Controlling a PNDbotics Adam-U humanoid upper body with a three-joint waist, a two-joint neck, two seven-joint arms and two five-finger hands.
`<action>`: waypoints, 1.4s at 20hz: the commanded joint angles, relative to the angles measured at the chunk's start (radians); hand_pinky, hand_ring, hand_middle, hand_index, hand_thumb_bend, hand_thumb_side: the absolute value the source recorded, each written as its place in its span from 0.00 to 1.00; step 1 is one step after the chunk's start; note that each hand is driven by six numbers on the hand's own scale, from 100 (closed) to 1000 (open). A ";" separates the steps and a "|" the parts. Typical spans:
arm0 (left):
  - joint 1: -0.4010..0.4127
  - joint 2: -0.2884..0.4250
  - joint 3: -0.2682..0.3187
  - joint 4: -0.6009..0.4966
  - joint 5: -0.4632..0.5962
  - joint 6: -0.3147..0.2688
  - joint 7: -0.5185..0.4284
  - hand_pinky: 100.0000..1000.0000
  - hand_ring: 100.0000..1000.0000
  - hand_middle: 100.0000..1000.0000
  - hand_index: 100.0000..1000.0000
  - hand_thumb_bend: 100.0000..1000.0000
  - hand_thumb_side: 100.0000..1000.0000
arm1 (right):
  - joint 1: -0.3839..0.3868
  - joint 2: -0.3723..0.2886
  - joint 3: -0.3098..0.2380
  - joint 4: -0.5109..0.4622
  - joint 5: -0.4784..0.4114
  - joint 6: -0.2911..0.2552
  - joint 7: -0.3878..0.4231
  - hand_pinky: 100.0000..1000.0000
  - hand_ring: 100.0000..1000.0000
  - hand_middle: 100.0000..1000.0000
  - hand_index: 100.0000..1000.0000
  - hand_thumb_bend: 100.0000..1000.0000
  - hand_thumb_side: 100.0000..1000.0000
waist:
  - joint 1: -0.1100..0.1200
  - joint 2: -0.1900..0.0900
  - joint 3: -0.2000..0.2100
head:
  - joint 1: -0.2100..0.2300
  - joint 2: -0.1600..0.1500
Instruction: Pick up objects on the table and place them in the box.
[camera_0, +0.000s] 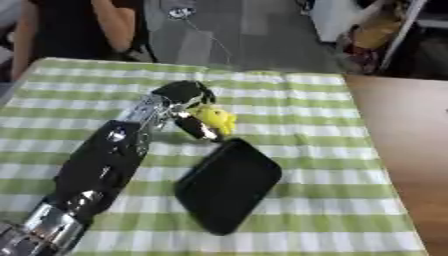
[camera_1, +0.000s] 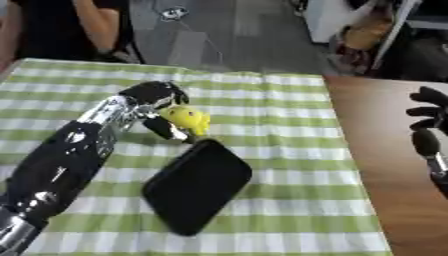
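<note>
While left hand (camera_0: 186, 95) grasps yellow toy (camera_0: 215, 119) just above black box (camera_0: 229, 184) rim, checked tablecloth (camera_0: 332, 150) lies bare around; right hand (camera_1: 430, 122) relaxed at right edge.

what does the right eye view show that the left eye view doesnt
Only the right eye view shows the right hand, idle at the right edge over bare wooden table, fingers relaxed. The left eye view shows nothing extra of the task's things. Both share the left hand with fingers curled round the yellow toy, just above the far end of the black box on the green checked cloth.
</note>
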 joint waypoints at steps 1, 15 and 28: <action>-0.032 0.006 0.011 -0.007 -0.017 -0.001 0.014 0.50 0.57 0.62 0.80 0.69 0.53 | -0.017 -0.012 -0.003 -0.013 -0.005 0.000 0.002 0.55 0.67 0.76 0.90 0.61 1.00 | -0.001 -0.010 -0.004 | 0.007 -0.010; -0.031 -0.010 0.007 0.021 -0.068 -0.013 0.021 0.50 0.56 0.61 0.77 0.67 0.51 | -0.024 -0.006 0.000 -0.015 -0.013 -0.003 0.007 0.55 0.67 0.76 0.90 0.61 1.00 | -0.006 0.002 -0.018 | 0.013 -0.017; -0.019 -0.011 0.020 0.044 -0.110 0.005 0.080 0.22 0.33 0.48 0.66 0.25 0.44 | -0.025 -0.005 -0.001 -0.015 -0.014 -0.004 0.008 0.55 0.67 0.76 0.90 0.61 0.99 | -0.008 0.006 -0.018 | 0.013 -0.016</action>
